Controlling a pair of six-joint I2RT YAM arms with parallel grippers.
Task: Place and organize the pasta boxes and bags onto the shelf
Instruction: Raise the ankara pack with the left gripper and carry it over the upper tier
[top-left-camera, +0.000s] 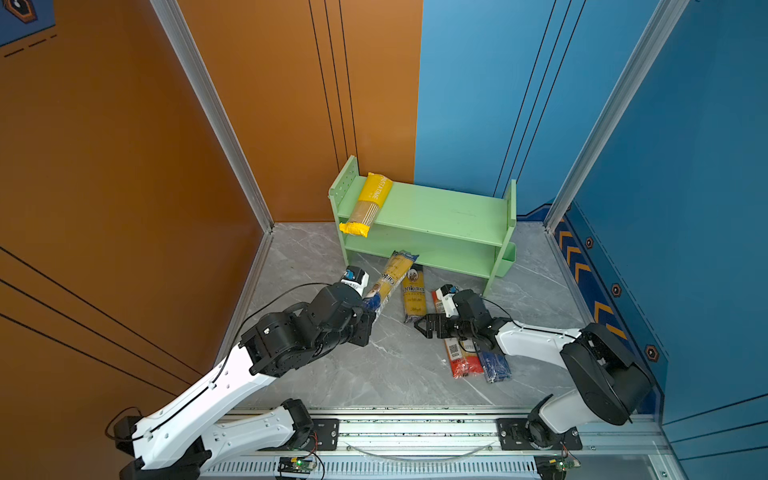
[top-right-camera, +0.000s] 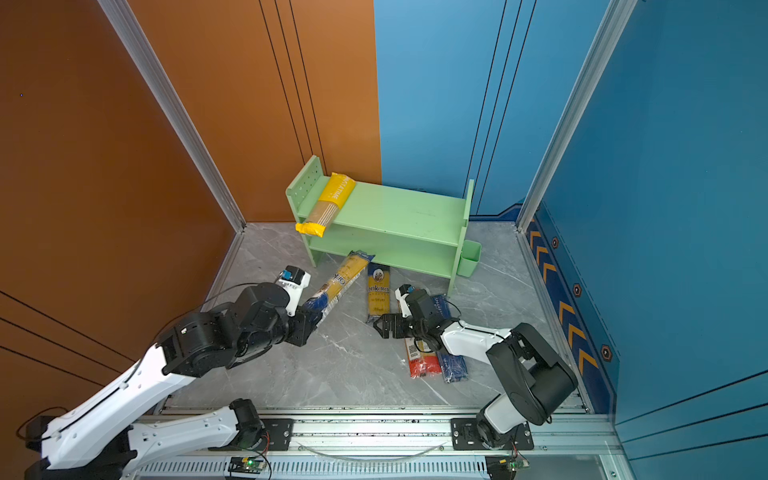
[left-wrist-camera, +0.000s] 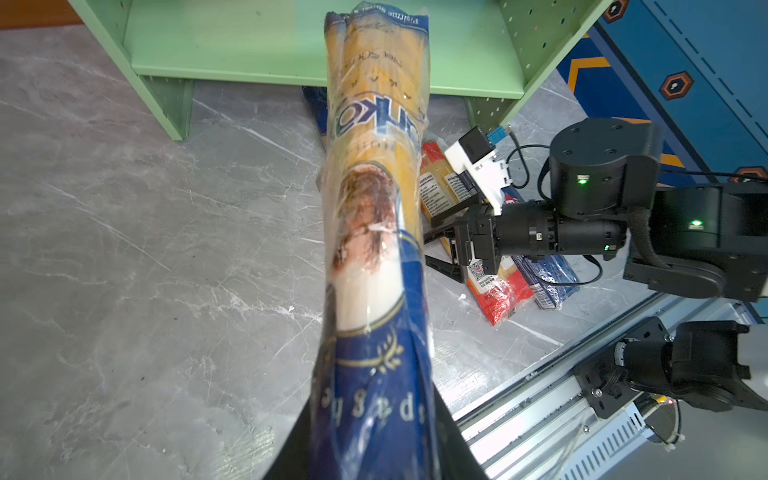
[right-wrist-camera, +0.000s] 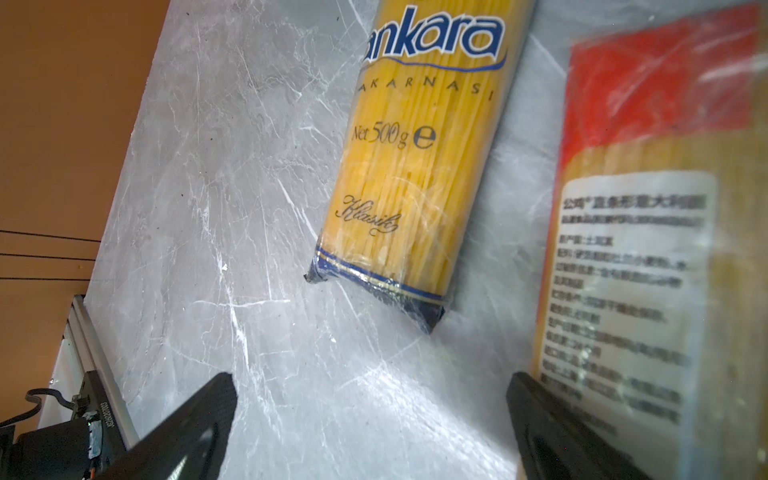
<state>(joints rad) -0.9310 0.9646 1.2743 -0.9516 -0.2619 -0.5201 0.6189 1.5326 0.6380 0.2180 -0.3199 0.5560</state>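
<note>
Nearest of all, the red-ended pack (top-left-camera: 459, 359) and the dark blue pack (top-left-camera: 494, 368) are seen lying side by side on the desk (top-left-camera: 386, 374), partly covered by the right arm (top-left-camera: 536, 336). The right jaws are spread and empty, held low over the desk between the red-ended pack and the second ankara pack (right-wrist-camera: 415, 166). One finger is set close to the red-ended pack, so its film could be snagged, or the pack shoved, if the jaws are lowered off-centre.

Further on, the left jaws are pinched on the blue end of the held ankara pack (left-wrist-camera: 374, 166), which is carried off the desk and slanted towards the shelf (top-left-camera: 449, 208). Because only one end is gripped, the long soft pack could be bent by its own weight or slipped out of the pinch, or its strands could be cracked. Its far tip is placed at the front edge of the lower tier (top-left-camera: 453, 255); whether it rests there cannot be told. If it is pushed in too low, the edge could be struck and the shelf shoved back.

Farthest, the yellow pack (top-left-camera: 368, 203) is laid on the upper tier with one end overhanging the front, where it could be knocked off by a raised tip.
</note>
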